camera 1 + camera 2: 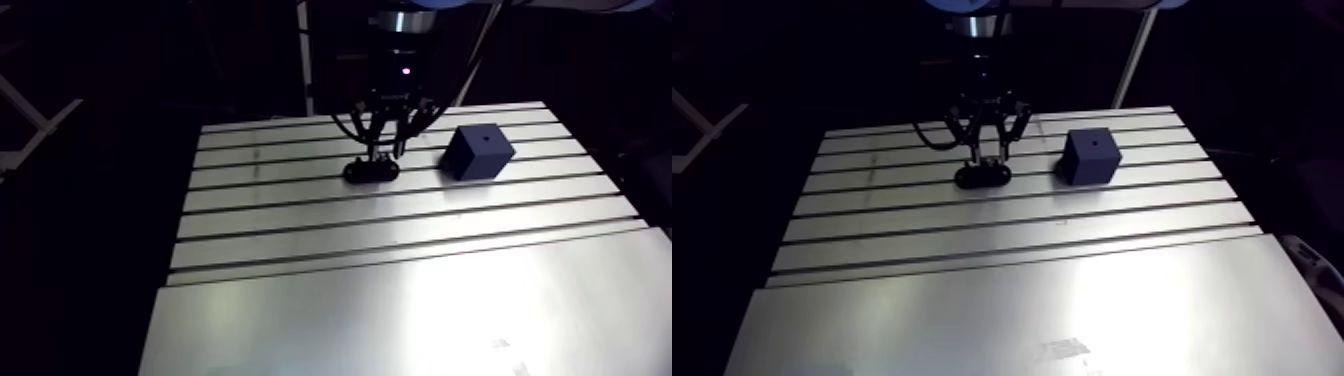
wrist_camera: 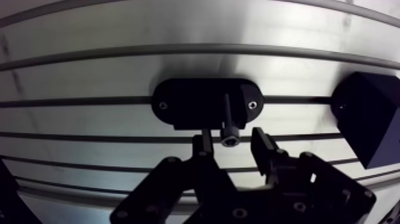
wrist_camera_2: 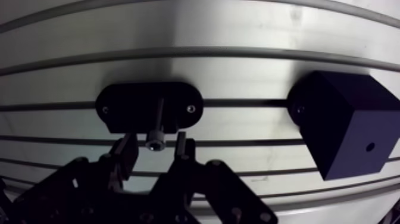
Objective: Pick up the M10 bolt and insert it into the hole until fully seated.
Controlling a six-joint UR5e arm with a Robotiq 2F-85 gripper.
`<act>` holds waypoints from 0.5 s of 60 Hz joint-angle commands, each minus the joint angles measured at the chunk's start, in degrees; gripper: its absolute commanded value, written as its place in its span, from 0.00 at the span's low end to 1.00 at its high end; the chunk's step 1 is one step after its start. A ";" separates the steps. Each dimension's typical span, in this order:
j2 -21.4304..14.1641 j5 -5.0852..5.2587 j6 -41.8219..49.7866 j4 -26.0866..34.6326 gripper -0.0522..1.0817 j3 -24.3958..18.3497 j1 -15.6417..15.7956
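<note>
Straddling the head of the bolt [image 2: 228,124] with fingers [image 2: 203,144] apart, the gripper [image 2: 231,137] holds nothing; closing off-centre could tilt the bolt in its oval holder [image 2: 190,104].

Dark socket-head bolt [image 2: 228,119] stands upright, head up, in black oval holder [image 2: 178,102]. Dark cube [image 3: 339,113], small round hole [image 3: 370,146] in top face, sits near holder, not touching.

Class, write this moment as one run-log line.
end effector: open, straddling bolt | bolt: on holder | block hole: empty
</note>
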 commanded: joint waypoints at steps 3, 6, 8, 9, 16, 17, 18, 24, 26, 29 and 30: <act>0.00 0.00 -0.03 0.06 0.54 0.01 0.00; 0.00 0.00 -0.03 0.06 0.54 0.01 0.00; 0.00 0.00 -0.03 0.06 0.54 0.01 0.00; 0.07 0.00 -0.03 0.06 0.55 0.01 0.00; 0.00 0.00 -0.03 0.06 0.56 0.01 0.00; 0.00 0.00 -0.03 0.06 0.56 0.01 0.00; 0.00 0.00 -0.03 0.06 0.56 0.01 0.00; 0.08 0.00 -0.03 0.06 0.56 0.01 0.00; 0.08 0.00 -0.03 0.06 0.57 0.01 0.00; 0.08 0.00 -0.03 0.06 0.57 0.01 0.00; 0.08 0.00 -0.03 0.06 0.57 0.01 0.00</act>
